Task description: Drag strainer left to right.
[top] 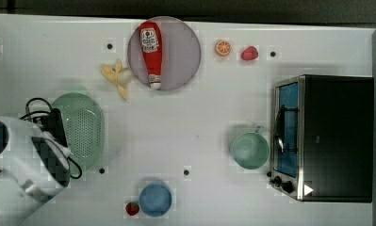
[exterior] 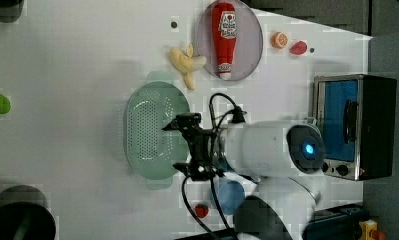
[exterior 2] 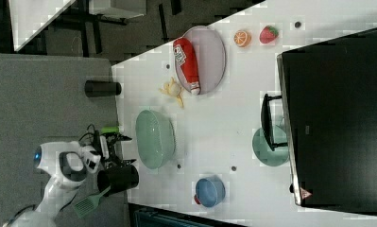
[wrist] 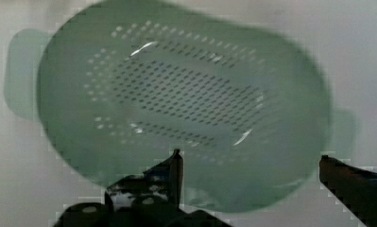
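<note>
- white table (top: 200,117), bare in the middle
- black toaster oven (top: 336,136) at the top view's right edge
- pale green strainer (top: 82,129) flat on table, near the top view's left edge, well apart from oven
- gripper (exterior: 179,146) over strainer's long rim, fingers (wrist: 174,170) spread wide, holding nothing
- mint cup (top: 249,149) just beside oven
- blue bowl (top: 155,199) near the top view's bottom edge
</note>
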